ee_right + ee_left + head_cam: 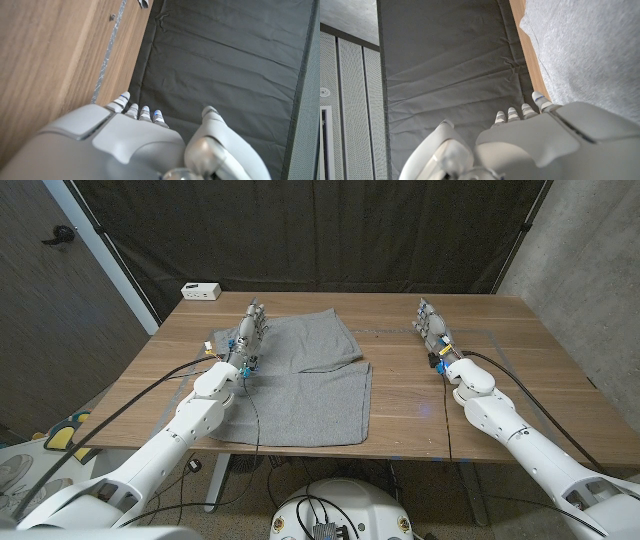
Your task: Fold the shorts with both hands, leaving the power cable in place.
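- I see the grey shorts (300,385) spread on the wooden counter (520,365), left of its middle, with the upper part partly folded over so one edge runs diagonally across the cloth.
- My left hand (248,332) stands at the far left edge of the shorts, fingers reaching away from me; I cannot tell whether it touches the cloth.
- From the left wrist view, the left hand's fingers (540,101) lie side by side and straight beside the grey fabric, holding nothing, so I read it as open.
- My right hand (434,328) is over bare wood, well apart from the shorts on their right.
- In the right wrist view, its fingers (145,112) are extended with the thumb set apart, nothing between them: open too.
- A small white box (201,290) sits at the far left corner of the counter.
- A dark curtain (320,235) hangs behind the counter.
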Motion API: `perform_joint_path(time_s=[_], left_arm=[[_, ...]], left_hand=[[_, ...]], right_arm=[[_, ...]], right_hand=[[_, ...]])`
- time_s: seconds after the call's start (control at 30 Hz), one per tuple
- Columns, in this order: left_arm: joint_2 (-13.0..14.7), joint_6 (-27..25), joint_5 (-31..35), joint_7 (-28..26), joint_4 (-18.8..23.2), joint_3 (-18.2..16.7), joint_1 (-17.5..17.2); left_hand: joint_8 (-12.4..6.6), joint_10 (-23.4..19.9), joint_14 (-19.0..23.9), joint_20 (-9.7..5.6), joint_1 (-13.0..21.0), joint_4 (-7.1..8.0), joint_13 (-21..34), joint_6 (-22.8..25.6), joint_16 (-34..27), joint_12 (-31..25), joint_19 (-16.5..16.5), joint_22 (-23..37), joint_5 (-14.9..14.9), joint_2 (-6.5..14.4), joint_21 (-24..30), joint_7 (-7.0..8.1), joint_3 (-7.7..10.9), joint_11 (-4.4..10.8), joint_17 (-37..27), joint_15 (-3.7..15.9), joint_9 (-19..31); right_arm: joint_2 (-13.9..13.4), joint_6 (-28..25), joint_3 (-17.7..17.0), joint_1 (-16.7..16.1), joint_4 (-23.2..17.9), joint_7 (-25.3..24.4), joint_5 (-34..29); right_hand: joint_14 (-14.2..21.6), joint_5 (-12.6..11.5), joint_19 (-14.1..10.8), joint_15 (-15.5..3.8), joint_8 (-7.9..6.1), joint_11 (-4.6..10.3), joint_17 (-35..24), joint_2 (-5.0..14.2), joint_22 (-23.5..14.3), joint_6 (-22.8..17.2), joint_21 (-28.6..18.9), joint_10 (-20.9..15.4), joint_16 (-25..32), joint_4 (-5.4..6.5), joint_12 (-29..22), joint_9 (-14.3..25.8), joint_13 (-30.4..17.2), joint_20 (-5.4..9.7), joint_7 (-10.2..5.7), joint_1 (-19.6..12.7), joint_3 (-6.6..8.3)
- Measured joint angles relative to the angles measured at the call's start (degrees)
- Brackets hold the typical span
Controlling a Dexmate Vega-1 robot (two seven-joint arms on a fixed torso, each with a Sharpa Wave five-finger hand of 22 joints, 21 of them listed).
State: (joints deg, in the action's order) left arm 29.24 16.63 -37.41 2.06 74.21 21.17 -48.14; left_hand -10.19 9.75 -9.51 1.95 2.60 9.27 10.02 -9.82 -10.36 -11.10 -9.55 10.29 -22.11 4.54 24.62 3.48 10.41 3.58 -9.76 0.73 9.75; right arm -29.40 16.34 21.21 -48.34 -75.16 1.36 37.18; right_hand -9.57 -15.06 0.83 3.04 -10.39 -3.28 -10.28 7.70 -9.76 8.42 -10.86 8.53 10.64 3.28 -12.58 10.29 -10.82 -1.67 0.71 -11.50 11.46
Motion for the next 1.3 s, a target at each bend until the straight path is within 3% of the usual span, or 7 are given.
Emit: perform_joint_path(time_s=[0.37,0.57,0.77,0.93,1.13,1.3], left_arm=[[0.4,0.6,0.2,0.1,-0.1,-0.1,-0.2],[1.3,1.6,2.6,-1.3,0.7,-0.1,-0.4],[2.7,2.4,5.8,-3.4,2.2,0.1,-0.8],[4.2,2.6,9.4,-6.1,4.1,0.1,-1.5],[6.4,1.9,13.0,-8.9,7.2,0.0,-2.6],[8.3,0.4,15.8,-10.8,10.0,-0.3,-3.6]], left_hand=[[-0.22,0.0,-0.2,0.3,0.2,-0.12,0.0,-0.1,-0.2,0.0,-0.3,0.0,0.0,0.2,0.0,0.54,0.13,0.0,0.0,-0.21,0.0],[-0.66,0.2,-0.5,1.24,0.5,-0.18,0.0,0.0,-0.5,-0.4,-0.4,0.0,0.0,0.5,0.0,1.07,0.29,-0.23,0.0,-0.78,0.0],[-1.28,0.2,-0.4,3.67,1.4,-0.78,0.3,0.0,-0.9,-1.2,-0.3,0.0,0.1,1.0,0.0,1.66,0.57,-2.35,0.0,-3.56,0.0],[-1.28,0.1,-0.5,7.02,3.2,-1.55,0.3,0.0,-1.3,-2.2,-0.4,0.3,1.1,1.7,0.0,1.66,1.35,-2.99,-0.3,-5.47,0.3],[-1.73,0.1,-0.3,8.63,6.0,-3.12,0.4,0.0,-1.8,-2.7,-0.4,0.5,2.4,2.9,0.6,1.66,2.93,-3.81,-0.3,-6.5,0.3],[-1.73,0.1,-0.3,8.95,7.3,-3.69,0.5,0.0,-1.8,-2.7,-0.1,0.5,3.0,3.3,0.6,1.66,3.94,-3.81,-0.3,-6.51,0.3]], right_arm=[[-0.5,-0.6,0.4,-0.2,-1.0,-0.6,-1.5],[-1.7,-0.6,1.2,-0.2,-2.3,-1.6,-3.8],[-2.8,-0.4,1.7,-0.3,-4.1,-3.1,-6.5],[-4.4,-2.0,2.1,-0.8,-6.7,-5.1,-9.4],[-6.6,-5.7,2.6,-1.4,-10.8,-7.6,-12.6],[-8.3,-8.6,3.0,-1.7,-13.7,-8.7,-14.5]], right_hand=[[0.0,0.0,-0.2,0.0,-0.22,-0.02,0.0,0.15,0.0,0.0,0.0,0.0,0.0,-0.54,0.0,0.0,0.0,-0.2,0.0,-1.1,0.55],[-0.3,0.6,-2.0,0.31,-0.65,-1.07,0.0,0.75,0.0,-1.8,-0.7,-2.2,0.4,-1.95,-0.8,0.0,0.0,-0.68,-0.51,-3.2,2.01],[1.9,1.3,-4.8,0.92,-1.07,-1.27,0.0,1.11,0.0,-4.6,-1.1,-4.7,0.9,-3.45,-1.2,0.0,0.0,-1.43,-0.71,-5.6,3.53],[5.9,2.2,-7.3,1.53,-1.17,-1.09,0.0,2.05,0.0,-6.9,-1.8,-7.3,1.8,-4.93,-1.8,0.0,0.0,-2.78,-0.93,-7.5,5.08],[9.8,2.8,-9.5,1.69,-1.6,-0.97,-0.5,3.27,-0.3,-10.2,-2.0,-10.0,2.6,-4.95,-2.3,0.0,0.0,-3.75,-1.12,-9.3,7.21],[10.8,3.3,-10.3,1.36,-1.94,-1.13,-0.6,3.7,-0.3,-11.3,-2.0,-11.4,2.9,-4.94,-2.3,0.0,0.0,-3.85,-1.21,-9.7,8.51]])
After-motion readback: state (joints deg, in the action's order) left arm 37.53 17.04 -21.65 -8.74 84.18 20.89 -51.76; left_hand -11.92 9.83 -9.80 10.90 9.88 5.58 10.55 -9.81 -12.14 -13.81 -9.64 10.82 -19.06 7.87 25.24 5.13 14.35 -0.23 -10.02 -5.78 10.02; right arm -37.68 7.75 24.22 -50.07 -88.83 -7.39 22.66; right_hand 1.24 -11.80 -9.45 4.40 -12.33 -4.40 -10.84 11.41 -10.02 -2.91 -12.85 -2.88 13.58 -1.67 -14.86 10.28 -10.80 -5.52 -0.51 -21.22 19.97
